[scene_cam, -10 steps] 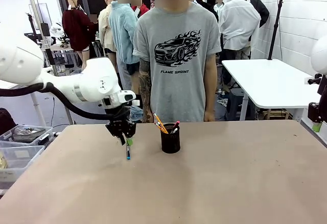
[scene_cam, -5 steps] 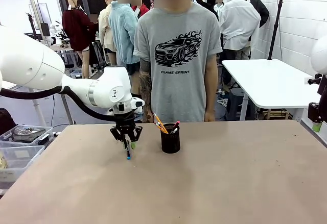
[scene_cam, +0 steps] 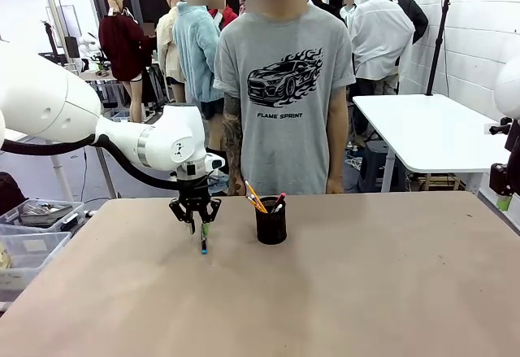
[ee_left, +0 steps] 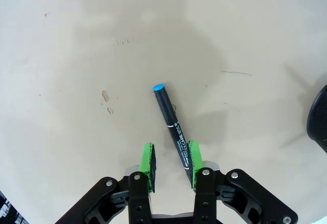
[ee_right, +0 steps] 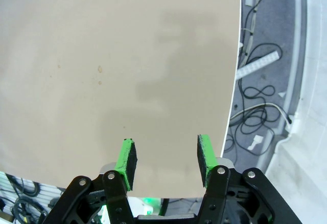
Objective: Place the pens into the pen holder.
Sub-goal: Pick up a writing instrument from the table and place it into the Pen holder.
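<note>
A dark pen with a blue end (ee_left: 167, 116) lies on the tan table (scene_cam: 341, 292), its near part between the fingers of my left gripper (ee_left: 170, 165). That gripper is open, with the pen against its right pad (ee_left: 194, 160) and a gap to the other pad. In the front view the left gripper (scene_cam: 195, 215) hangs low over the pen (scene_cam: 203, 245), left of the black mesh pen holder (scene_cam: 270, 224). An orange pen (scene_cam: 253, 195) and a red-tipped pen (scene_cam: 279, 201) stick out of the holder. My right gripper (ee_right: 166, 155) is open and empty above the table's edge.
A person in a grey printed T-shirt (scene_cam: 280, 89) stands at the far side behind the holder, arms down. Clear plastic bins (scene_cam: 32, 227) sit off the table's left side. Cables (ee_right: 260, 96) lie on the floor beyond the right edge. The holder's dark rim (ee_left: 319, 119) shows at the wrist view's right.
My left gripper has turned about its wrist above the pen and its fingers are as far apart as before. The pen stays in the same spot. The right arm has not moved.
</note>
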Tool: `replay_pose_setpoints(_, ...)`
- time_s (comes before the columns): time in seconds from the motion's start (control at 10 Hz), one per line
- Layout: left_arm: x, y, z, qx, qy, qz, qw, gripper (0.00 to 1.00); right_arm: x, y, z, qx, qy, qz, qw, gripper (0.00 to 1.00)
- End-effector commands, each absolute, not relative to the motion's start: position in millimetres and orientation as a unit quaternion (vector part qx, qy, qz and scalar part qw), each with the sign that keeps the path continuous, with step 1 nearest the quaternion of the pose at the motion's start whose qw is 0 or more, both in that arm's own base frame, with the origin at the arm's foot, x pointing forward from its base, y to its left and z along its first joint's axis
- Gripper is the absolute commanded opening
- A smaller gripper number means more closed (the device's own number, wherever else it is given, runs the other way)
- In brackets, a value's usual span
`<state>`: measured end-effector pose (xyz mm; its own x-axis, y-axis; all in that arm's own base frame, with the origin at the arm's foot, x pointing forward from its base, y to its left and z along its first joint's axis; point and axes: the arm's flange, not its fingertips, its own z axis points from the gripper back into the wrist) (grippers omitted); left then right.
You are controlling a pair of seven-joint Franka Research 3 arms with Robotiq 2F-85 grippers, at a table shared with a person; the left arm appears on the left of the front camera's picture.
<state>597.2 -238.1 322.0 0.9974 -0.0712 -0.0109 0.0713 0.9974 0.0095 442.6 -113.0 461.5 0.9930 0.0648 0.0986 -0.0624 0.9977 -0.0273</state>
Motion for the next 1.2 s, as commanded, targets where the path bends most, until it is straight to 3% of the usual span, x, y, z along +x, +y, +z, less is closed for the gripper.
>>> replay_pose_setpoints(0.0, 602.1, -240.7, 316.3, 0.006, 0.008, -0.022, 1.000, 0.36, 442.7, -113.1, 461.0, -0.009, -0.050, 0.032, 0.998, 0.61)
replay_pose_setpoints(0.4, 606.5, -244.7, 310.3, 0.000, 0.019, -0.025, 1.000, 0.36, 442.7, -113.1, 461.0, -0.009, -0.050, 0.032, 0.998, 0.61)
replay_pose_setpoints(0.5, 606.2, -244.2, 310.4, 0.003, 0.024, -0.024, 0.999, 0.29, 442.7, -113.1, 461.0, -0.009, -0.050, 0.032, 0.998, 0.61)
replay_pose_setpoints(0.6, 605.8, -243.3, 309.6, 0.009, 0.032, -0.025, 0.999, 0.10, 442.7, -113.1, 461.0, -0.009, -0.050, 0.032, 0.998, 0.61)
replay_pose_setpoints(0.7, 606.0, -243.1, 308.4, 0.011, 0.037, -0.026, 0.999, 0.00, 442.7, -113.1, 461.0, -0.009, -0.050, 0.032, 0.998, 0.61)
replay_pose_setpoints(1.1, 605.6, -239.3, 304.2, 0.021, 0.041, -0.021, 0.999, 0.00, 442.7, -113.1, 461.0, -0.009, -0.050, 0.032, 0.998, 0.61)
